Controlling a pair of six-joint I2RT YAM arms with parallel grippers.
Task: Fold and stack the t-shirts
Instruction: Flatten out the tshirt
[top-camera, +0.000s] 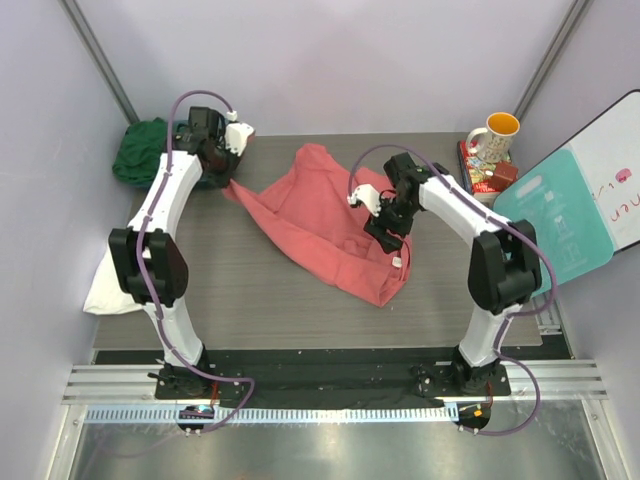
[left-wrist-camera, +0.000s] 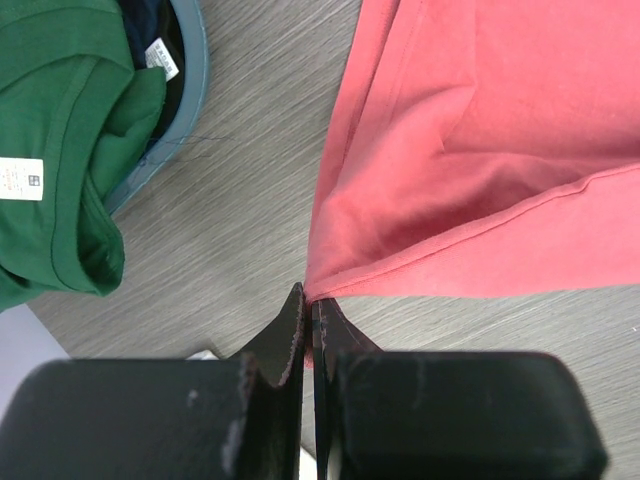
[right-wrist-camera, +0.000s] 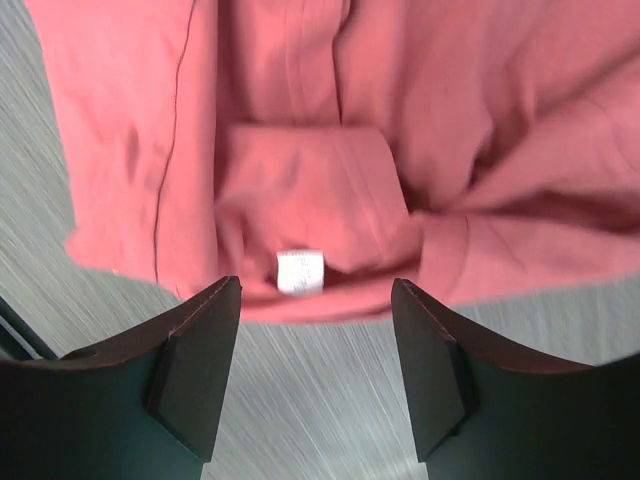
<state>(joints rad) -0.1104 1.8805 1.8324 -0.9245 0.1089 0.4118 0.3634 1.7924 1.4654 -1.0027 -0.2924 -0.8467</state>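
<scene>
Coral-red cotton, unfolded: the coral-red tee (top-camera: 320, 215) lay open and rumpled across the middle of the table (top-camera: 300, 315), one corner drawn out toward the far left, the opposite end bunched near the right arm. No clean fold in it, just loose creases & a hem doubled over. The left gripper (left-wrist-camera: 305, 300) was clenched, jaws pressed together w/ the tee's far-left corner caught at the very tips, as far as the wrist view showed; the cloth ran from there into the body of the shirt. The right gripper (right-wrist-camera: 315, 285) stood released, jaws apart, nothing between them, hanging just over the near-right hem, where a small white label (right-wrist-camera: 300, 271) sat on a doubled-over flap. The green tee (left-wrist-camera: 60, 150) was heaped in the teal tub (left-wrist-camera: 190, 80) at the far-left corner, crumpled, its own label showing, not folded. The white tee (top-camera: 105, 285) lay at the table's left edge beside the left arm, partly over the side; couldn't tell whether it was folded. A mug (top-camera: 494, 135) & some clutter stood at the far right, well apart from the work. Progress, by my reading: early. No stack anywhere, and the first shirt looked only at the spreading/straightening stage. Prob. the folds on all three plus the stacking were left to do, unless the white one counted as done.
</scene>
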